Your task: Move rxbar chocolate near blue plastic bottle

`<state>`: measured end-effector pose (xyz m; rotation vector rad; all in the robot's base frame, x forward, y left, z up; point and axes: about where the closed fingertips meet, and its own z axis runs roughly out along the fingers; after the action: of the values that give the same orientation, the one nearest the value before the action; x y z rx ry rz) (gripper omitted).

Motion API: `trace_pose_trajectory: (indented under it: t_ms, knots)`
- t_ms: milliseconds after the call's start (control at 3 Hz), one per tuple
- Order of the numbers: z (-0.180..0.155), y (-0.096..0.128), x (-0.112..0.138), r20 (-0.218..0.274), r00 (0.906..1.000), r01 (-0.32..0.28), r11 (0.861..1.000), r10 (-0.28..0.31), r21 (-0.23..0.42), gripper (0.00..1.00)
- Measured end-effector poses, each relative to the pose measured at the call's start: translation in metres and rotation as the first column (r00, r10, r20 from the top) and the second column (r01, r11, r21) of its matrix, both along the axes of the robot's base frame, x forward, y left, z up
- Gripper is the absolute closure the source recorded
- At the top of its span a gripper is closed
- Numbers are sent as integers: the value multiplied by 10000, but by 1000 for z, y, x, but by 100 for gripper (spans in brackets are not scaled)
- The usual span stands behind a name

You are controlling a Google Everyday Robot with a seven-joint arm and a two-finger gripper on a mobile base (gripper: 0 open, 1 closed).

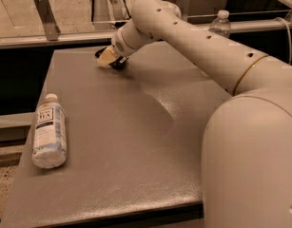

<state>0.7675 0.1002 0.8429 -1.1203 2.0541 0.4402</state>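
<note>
The blue plastic bottle [49, 131], white and pale blue with a white cap and dark lettering, lies on its side near the table's left edge, cap pointing away. My gripper [107, 58] is low over the far part of the table, well beyond the bottle, with the arm reaching in from the right. A small dark shape [119, 63] lies against the table right at the gripper. It may be the rxbar chocolate, but the gripper hides most of it.
The grey table [136, 141] has edges at the left and front. A slim clear water bottle [220, 23] stands behind the table at the far right. A metal rail and a bracket [44, 14] run along the back. My arm's large body fills the right side.
</note>
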Motion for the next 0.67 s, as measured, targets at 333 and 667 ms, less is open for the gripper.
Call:
trace_pose_trajectory:
  t_ms: [333, 667]
  knots:
    - [-3, -2, -1, -62, 9999, 82, 10000, -82, -8, 71]
    - [-4, -5, -2, -69, 9999, 127, 9999, -128, -34, 94]
